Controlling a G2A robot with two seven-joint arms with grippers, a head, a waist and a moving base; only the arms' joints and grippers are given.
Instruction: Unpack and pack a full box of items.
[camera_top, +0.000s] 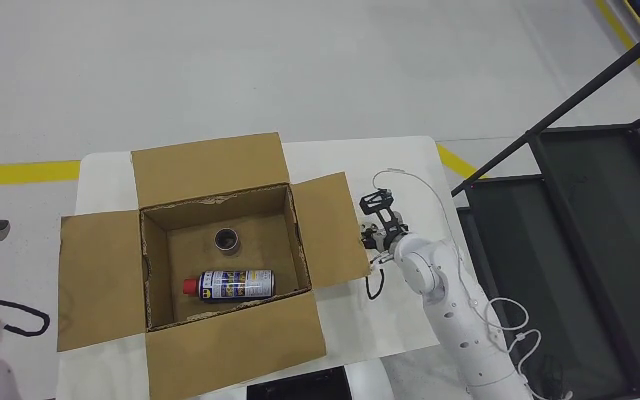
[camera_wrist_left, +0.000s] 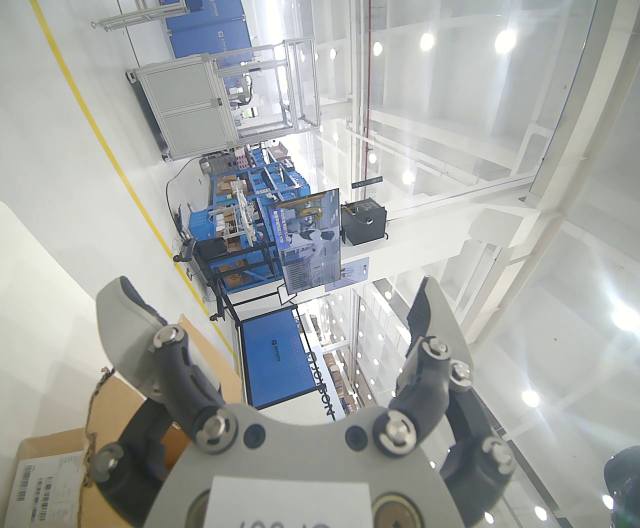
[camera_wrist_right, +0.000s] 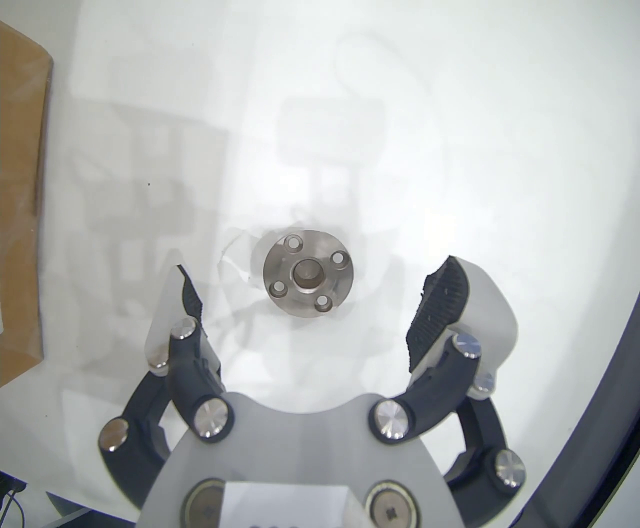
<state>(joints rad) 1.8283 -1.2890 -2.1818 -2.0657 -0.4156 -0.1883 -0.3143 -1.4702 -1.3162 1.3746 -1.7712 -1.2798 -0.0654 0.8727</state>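
White tabletop (camera_top: 400, 165) under the released right claw (camera_wrist_right: 316, 272) and steel flange (camera_wrist_right: 309, 274), left claw (camera_wrist_left: 275, 295) spread toward a bright factory hall (camera_wrist_left: 450, 150)

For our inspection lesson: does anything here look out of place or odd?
A metal flange sits on the table outside the box, by the open right hand. The spray can lies on its side inside.

The box (camera_top: 215, 170) was matt brown cardboard, rough along its cut edges; the spray can (camera_top: 237, 284) inside looked like glossy painted metal; the flange (camera_wrist_right: 309, 272) was bare brushed metal with a dull sheen; the table (camera_top: 400, 170) was smooth, matt white; the right gripper (camera_wrist_right: 316, 285) bore ribbed black rubber pads (camera_wrist_right: 440, 310), polished metal screws and smooth grey plates.
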